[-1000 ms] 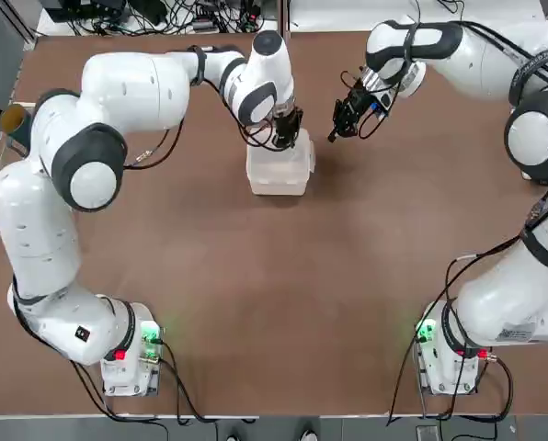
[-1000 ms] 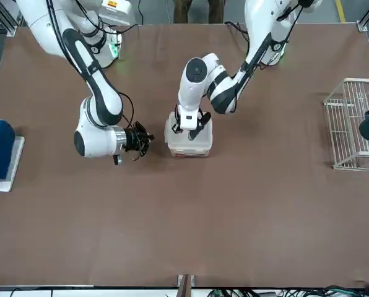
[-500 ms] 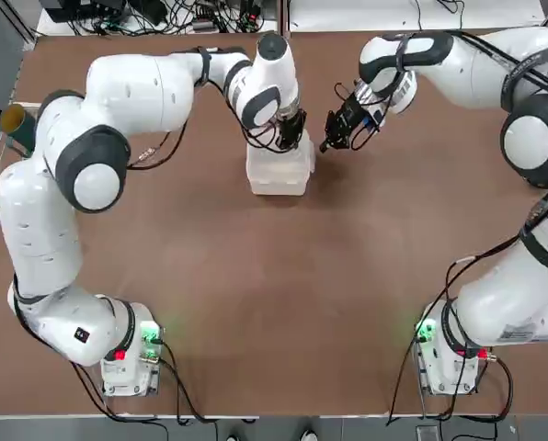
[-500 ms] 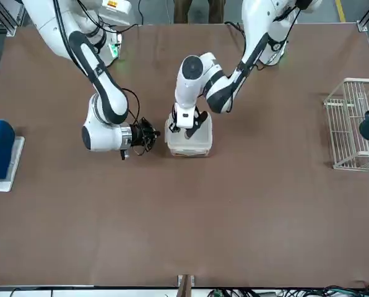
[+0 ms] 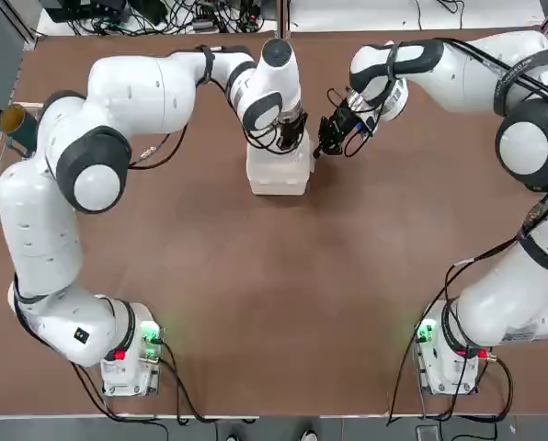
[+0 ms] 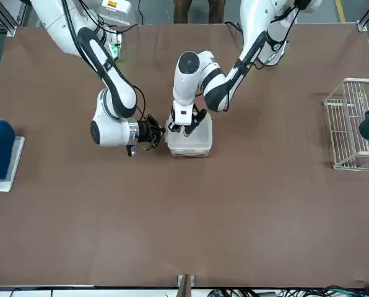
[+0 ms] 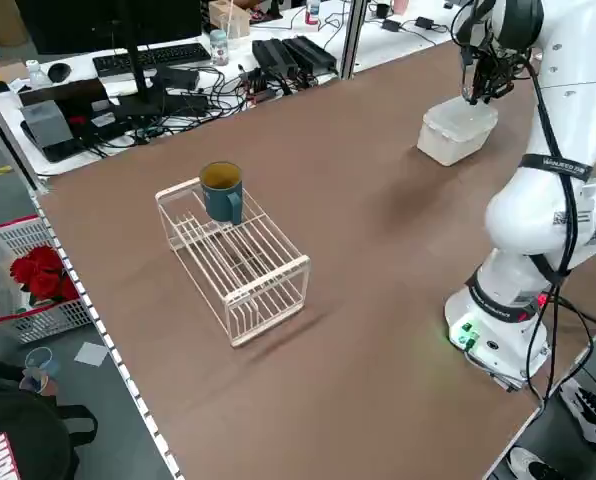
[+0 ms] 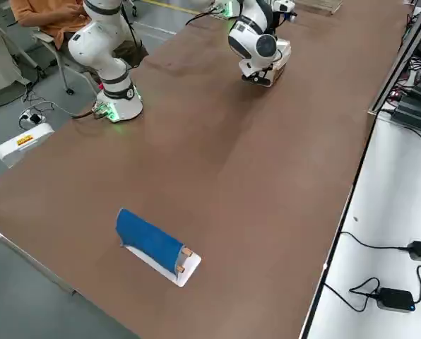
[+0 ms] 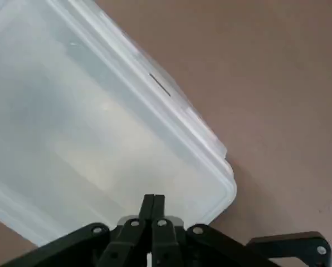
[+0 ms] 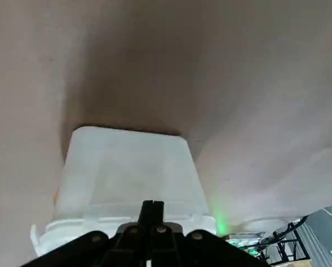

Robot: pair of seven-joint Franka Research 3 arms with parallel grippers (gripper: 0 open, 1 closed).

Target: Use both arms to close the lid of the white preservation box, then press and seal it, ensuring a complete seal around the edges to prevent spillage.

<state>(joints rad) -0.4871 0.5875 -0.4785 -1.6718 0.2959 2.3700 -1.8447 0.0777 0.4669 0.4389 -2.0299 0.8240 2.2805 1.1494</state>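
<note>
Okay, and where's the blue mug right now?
In the left side view, the blue mug sits on the white wire rack, over on the robot's left side of the table.

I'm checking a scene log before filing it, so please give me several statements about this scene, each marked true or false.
1. The left gripper is shut at the box. True.
2. The mug stands on the lid. False: it is on the wire rack.
3. The right gripper is shut, close beside the box. True.
4. The blue cloth lies between the two grippers. False: it is well away, out on the robot's right side of the table.
5. The rack is on the robot's left side of the table. True.
</note>
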